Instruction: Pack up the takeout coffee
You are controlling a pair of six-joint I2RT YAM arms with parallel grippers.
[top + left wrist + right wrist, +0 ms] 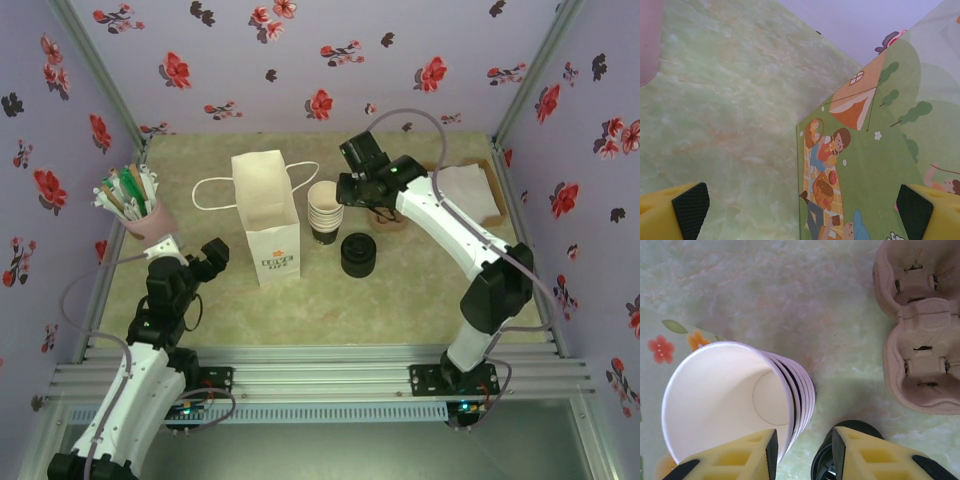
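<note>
From above: my right fingers (pixel 340 190) sit at the rim of the top cup (pixel 322 193) on the cup stack (pixel 322 228). My left fingers (pixel 212 256) are beside the paper bag (pixel 265 215). Left wrist: spread wide. Right wrist: cup wall still below my fingers, not pinched yet.

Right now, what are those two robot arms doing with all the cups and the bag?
The right gripper is at the stack of paper cups. Both fingers are still above the top cup, with the jaws open over its rim. The stack of black lids sits just beside it, and a cardboard cup carrier lies empty nearby. The left gripper hangs wide open next to the standing white paper bag, holding nothing. No cup wears a lid yet.
</note>
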